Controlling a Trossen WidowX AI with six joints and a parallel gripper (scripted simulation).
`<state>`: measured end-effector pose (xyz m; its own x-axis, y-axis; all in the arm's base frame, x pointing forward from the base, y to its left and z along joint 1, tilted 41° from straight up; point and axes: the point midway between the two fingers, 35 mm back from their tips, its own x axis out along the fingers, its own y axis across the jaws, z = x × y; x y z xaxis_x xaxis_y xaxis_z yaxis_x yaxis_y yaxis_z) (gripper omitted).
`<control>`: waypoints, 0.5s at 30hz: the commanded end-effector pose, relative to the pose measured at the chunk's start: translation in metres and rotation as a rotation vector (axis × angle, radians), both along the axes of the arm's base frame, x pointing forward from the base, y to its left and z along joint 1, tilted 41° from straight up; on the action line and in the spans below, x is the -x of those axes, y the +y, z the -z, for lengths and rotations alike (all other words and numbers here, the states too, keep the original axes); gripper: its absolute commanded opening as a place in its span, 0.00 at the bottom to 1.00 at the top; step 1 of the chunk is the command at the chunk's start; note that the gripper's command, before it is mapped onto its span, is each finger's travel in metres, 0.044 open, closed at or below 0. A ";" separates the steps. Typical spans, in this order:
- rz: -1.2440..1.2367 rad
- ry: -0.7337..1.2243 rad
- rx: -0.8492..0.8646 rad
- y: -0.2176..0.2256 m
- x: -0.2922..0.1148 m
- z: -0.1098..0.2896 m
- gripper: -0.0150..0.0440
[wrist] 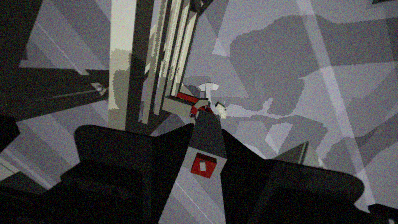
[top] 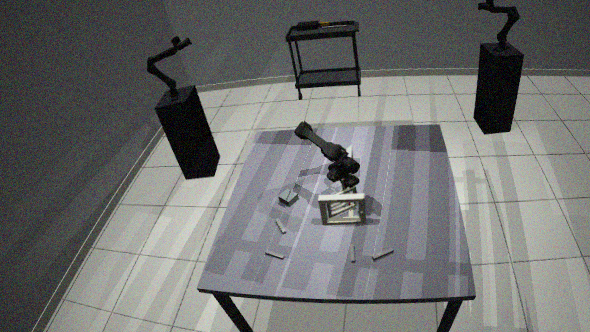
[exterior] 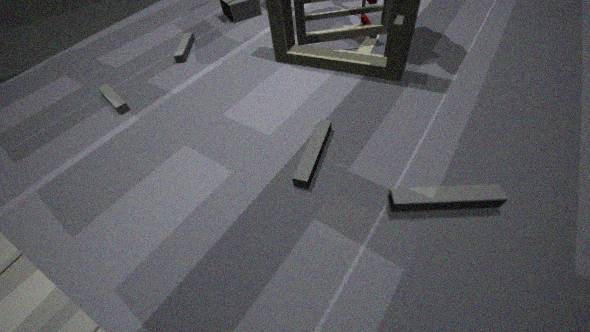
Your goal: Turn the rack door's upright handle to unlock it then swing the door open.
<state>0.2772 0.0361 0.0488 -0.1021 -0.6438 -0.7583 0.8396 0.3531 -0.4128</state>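
Note:
The rack frame (top: pixel 342 197) (exterior: pixel 281 35) stands upright on the table. Its barred door (exterior: pixel 345 33) (wrist: pixel 180 55) is partly open, angled out of the frame on the arm's side, well short of square to it. The upright handle (wrist: pixel 206 131) is a dark grey bar with a red square on its end. My gripper (wrist: pixel 206 130) (top: pixel 349 188) is shut on the handle, one dark finger on each side. It is hidden in the exterior view. How far the handle is turned is hard to tell.
A dark box (top: pixel 288 197) (exterior: pixel 241 10) lies beside the rack. Several loose sticks, among them one stick (top: pixel 353 253) (exterior: pixel 313 155) and another (top: pixel 383 254) (exterior: pixel 447 196), lie on the table on the frame's far side from the arm. A cart and two pedestal arms stand beyond the table.

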 end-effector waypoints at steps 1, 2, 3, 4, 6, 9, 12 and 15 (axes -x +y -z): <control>-0.067 0.051 -0.005 -0.005 0.006 -0.005 0.28; -0.080 0.062 -0.007 -0.006 0.008 -0.006 0.28; -0.094 0.074 -0.008 -0.008 0.009 -0.007 0.28; -0.107 0.085 -0.010 -0.009 0.011 -0.009 0.28; -0.133 0.108 -0.013 -0.012 0.014 -0.011 0.28; -0.173 0.142 -0.018 -0.016 0.018 -0.016 0.28; -0.212 0.176 -0.023 -0.021 0.022 -0.020 0.28; -0.251 0.209 -0.028 -0.025 0.025 -0.024 0.28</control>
<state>0.2547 0.0153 0.0692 -0.1022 -0.6447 -0.7576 0.6699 0.5184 -0.5315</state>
